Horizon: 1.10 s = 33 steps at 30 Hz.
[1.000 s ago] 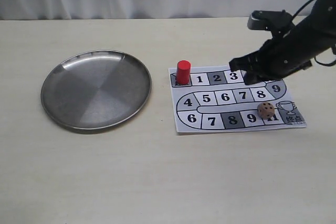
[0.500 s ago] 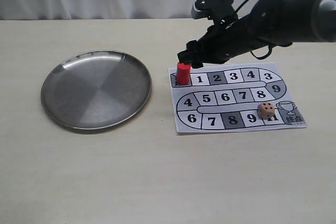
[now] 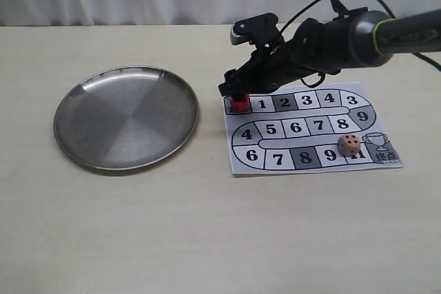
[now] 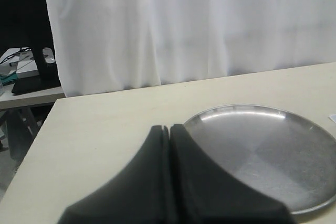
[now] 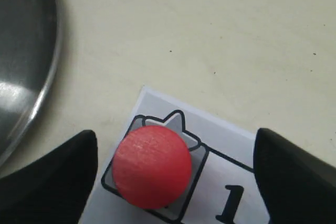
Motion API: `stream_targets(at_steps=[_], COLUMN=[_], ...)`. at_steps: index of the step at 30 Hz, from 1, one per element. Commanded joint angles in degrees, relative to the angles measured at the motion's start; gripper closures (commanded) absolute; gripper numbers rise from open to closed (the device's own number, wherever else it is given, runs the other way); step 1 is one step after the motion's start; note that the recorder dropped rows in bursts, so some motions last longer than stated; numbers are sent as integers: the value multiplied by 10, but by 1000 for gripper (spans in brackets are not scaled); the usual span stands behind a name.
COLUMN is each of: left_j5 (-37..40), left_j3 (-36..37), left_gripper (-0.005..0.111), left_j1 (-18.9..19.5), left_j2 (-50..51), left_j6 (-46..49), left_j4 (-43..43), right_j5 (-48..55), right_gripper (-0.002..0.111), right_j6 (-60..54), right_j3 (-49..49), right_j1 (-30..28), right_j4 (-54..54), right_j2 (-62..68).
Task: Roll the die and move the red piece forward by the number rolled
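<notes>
The red piece (image 3: 238, 103) stands upright on the start square at the far left corner of the paper game board (image 3: 310, 129). My right gripper (image 3: 236, 93) is low over it and open. In the right wrist view its two black fingers (image 5: 58, 177) flank the red piece (image 5: 152, 165) with gaps on both sides, nothing touching. The die (image 3: 349, 145) lies on the board's near right part, beside square 9 of the bottom row. My left gripper (image 4: 169, 127) is shut and empty, out of the exterior view.
A round steel plate (image 3: 127, 118) lies on the table left of the board, and its rim (image 5: 44, 77) curves close to the red piece. In the left wrist view the plate (image 4: 262, 145) sits just past the shut fingers. A white curtain hangs behind.
My right arm swept left from the board's squares 3 and 4 to the start square and came down, so its open fingers now straddle the red piece. Die and piece have not moved.
</notes>
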Motion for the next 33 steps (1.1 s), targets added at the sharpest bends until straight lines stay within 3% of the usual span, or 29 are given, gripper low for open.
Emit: stream_targets(at_steps=[1,6,8,22,28,33], left_j5=[-5,-5,-5,-5,-5,-5], left_j3=[1,1,1,1,1,1], left_gripper=[107,107,107,107,107,107], left_j1=[2,2,2,2,2,2], left_j2=[-1,-1,-1,-1,-1,-1], left_j6=[-1,-1,-1,-1,-1,-1], left_j4=[0,0,0,0,0,0], right_j5=[-17,-32,-32,22,23,29], right_gripper=[42,94,104,104,104,104], right_j6=[-6,-4,-4,-4,5,-9], right_j3=[-3,-3,-3,-2,1,1], right_j1=[0,15,18,-9,-48,-43], right_j4=[-4,-4,-4,-43,-17,-10], right_j2=[13,18,18,-81,-43,8])
